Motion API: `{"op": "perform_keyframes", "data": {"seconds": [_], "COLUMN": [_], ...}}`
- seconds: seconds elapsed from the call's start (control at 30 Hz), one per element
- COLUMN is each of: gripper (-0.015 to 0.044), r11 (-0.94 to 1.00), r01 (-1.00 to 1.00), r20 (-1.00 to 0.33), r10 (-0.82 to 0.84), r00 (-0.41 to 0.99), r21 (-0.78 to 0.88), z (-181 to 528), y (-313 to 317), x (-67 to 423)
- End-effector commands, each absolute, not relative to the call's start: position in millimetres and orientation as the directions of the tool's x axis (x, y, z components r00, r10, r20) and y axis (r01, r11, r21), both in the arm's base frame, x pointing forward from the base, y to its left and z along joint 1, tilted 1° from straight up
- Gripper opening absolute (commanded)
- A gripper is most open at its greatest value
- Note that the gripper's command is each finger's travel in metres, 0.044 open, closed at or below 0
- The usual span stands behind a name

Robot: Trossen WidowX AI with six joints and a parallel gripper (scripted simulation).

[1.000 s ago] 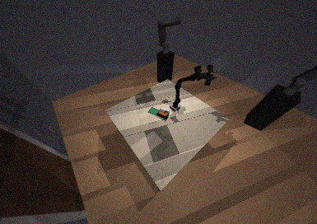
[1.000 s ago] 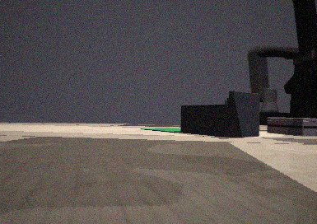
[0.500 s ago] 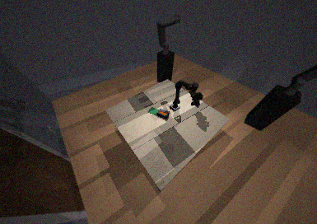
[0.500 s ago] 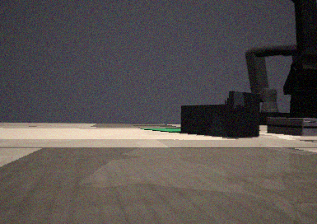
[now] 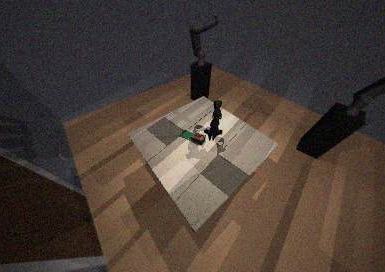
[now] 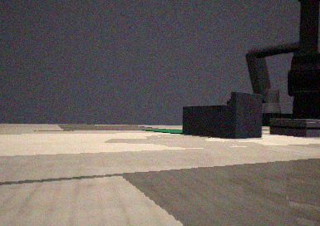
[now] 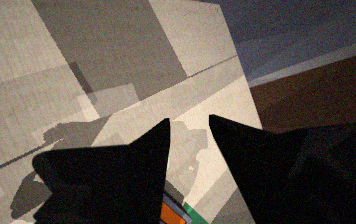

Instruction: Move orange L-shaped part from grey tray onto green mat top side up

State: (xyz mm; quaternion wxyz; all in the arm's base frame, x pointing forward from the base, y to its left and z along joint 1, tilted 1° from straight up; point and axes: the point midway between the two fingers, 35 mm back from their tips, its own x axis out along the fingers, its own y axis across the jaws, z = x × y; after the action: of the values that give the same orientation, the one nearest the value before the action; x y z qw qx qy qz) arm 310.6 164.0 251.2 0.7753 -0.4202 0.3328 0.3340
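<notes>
The grey tray lies on the pale patchwork floor, and the orange L-shaped part shows in it. In the wrist view only a corner of each shows at the bottom edge. The green mat lies beside the tray. In the exterior view the tray is a dark block and the part is hidden. My gripper is high above and beside the tray, pointing at the floor beyond it. Its fingers stand partly apart with nothing between them.
A pale and grey patchwork cloth covers the wooden floor. A dark pedestal with a jointed arm stands behind it, and another stands to the right. The surroundings are dim.
</notes>
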Motion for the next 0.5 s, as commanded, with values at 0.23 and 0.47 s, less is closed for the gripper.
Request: {"op": "perform_keyframes", "data": {"seconds": [0.23, 0.47], "gripper": [0.018, 0.018], "r11": [0.972, 0.984], "r01": [-0.233, -0.18], "r20": [-0.999, -1.0], "r10": [0.002, 0.002], "r00": [0.032, -0.002], "r21": [-0.006, 0.003], "z": [144, 140], "y": [20, 15], "x": [235, 228]}}
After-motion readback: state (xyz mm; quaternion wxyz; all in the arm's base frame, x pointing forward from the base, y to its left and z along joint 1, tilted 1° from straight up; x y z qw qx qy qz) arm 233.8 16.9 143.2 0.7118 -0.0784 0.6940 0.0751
